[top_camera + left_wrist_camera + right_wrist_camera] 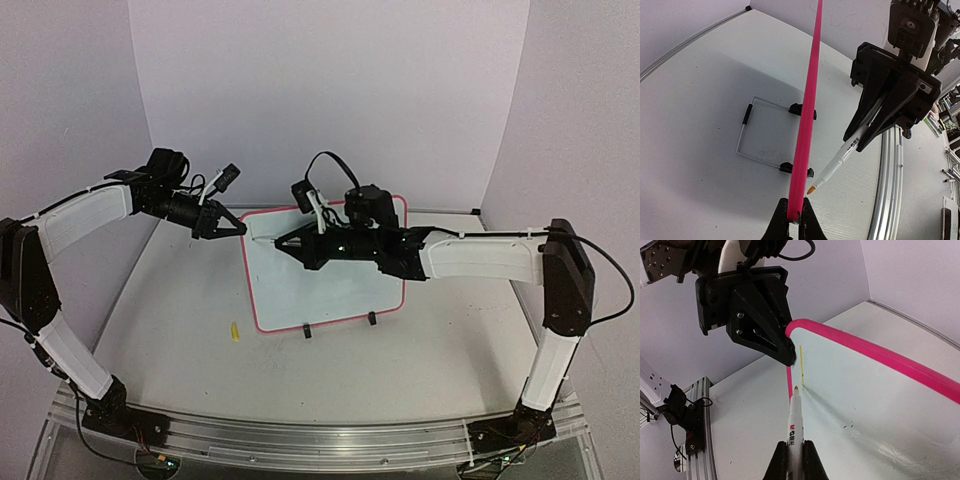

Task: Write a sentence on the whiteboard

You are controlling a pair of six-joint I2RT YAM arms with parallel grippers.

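Gripping claw, left: one left gripper, jaws clamped tight on the red-pink frame at the board's 10 o'clock corner; its own camera shows the frame edge pinched between the two fingers.
Gripping claw, right: one right gripper, closed around the barrel of one marker, reaching in from 3 o'clock over the board.
Board: one whiteboard, at the middle of the table, propped at a tilt, its lower edge toward 6 o'clock.
Feet: two black clip feet on that 6 o'clock edge, side by side and apart.
Writing: one thin yellow stroke near the 10 o'clock corner; no words readable.
Marker tip: orange, just beside the stroke's lower end; contact with the board cannot be told.
Loose item: one small yellow piece on the table, at 8 o'clock of the board, near the frame.
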